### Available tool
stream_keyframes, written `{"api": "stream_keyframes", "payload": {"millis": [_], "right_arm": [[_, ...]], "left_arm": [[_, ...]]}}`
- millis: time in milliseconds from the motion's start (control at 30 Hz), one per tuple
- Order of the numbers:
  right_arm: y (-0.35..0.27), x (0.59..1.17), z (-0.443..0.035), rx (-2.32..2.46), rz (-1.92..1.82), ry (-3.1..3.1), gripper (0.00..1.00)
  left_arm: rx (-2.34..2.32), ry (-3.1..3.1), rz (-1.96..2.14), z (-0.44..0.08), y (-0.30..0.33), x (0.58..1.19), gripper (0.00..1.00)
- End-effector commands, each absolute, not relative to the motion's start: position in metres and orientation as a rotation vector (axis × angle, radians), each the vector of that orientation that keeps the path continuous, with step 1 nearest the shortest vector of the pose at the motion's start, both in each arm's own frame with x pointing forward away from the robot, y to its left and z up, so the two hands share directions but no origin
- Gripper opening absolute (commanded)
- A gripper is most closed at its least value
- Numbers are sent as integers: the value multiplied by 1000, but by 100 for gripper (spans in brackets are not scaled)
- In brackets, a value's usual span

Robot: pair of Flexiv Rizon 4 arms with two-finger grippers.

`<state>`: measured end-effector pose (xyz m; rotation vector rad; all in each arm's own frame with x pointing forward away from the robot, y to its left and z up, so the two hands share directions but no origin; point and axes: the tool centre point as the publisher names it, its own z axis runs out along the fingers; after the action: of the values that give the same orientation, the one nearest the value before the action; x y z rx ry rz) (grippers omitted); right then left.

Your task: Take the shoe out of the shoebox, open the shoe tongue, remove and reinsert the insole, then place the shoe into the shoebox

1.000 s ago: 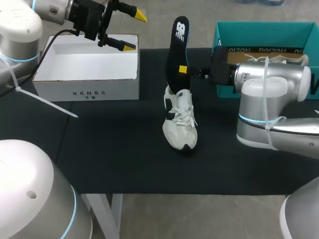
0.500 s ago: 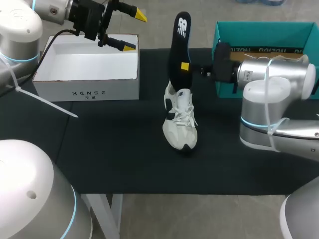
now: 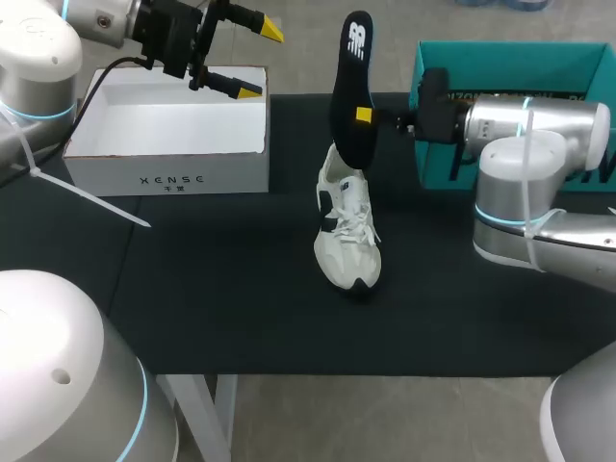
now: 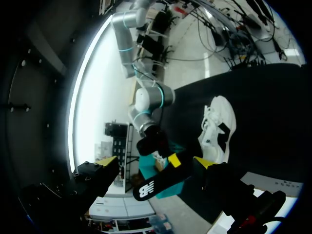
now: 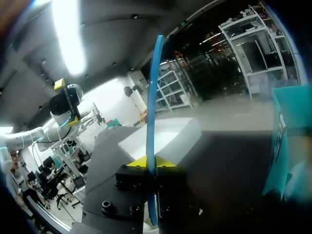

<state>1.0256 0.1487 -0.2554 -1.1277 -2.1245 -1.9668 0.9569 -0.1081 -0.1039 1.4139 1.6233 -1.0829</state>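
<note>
A white sneaker (image 3: pixel 348 231) stands on the black table mat, toe toward the front edge. My right gripper (image 3: pixel 363 115) is shut on a black insole (image 3: pixel 351 87), which stands nearly upright with its lower end just at the shoe's opening. In the right wrist view the insole (image 5: pixel 152 97) shows edge-on as a thin blue strip between the yellow tips of the right gripper (image 5: pixel 150 163). My left gripper (image 3: pixel 260 60) hangs open and empty above the white box. The left wrist view shows the sneaker (image 4: pixel 218 127) and the insole (image 4: pixel 158 181) ahead of it.
A white open box (image 3: pixel 168 144) sits at the back left of the mat. The teal shoebox (image 3: pixel 500 67) stands at the back right, behind my right arm, with a second shoe partly visible inside. The mat's front half is bare but for the sneaker's toe end.
My right gripper has lifted the insole upward and slightly right, drawing its lower end up to the shoe's opening. The left arm and the shoe have stayed put.
</note>
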Motion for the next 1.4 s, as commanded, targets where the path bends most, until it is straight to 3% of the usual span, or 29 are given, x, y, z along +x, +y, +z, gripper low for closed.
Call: {"api": "stream_keyframes", "payload": {"millis": [33, 433, 1400], "right_arm": [[155, 1038, -259, -1106, -1965, -2123, 0], [171, 1042, -290, -1083, -2004, -2067, 0], [172, 989, -322, -1261, -1912, -1934, 0]], "left_arm": [[1419, 1625, -1082, -103, -108, 957, 100], [1419, 1625, -1082, -103, -108, 957, 100], [1419, 1625, -1082, -103, -108, 957, 100]]}}
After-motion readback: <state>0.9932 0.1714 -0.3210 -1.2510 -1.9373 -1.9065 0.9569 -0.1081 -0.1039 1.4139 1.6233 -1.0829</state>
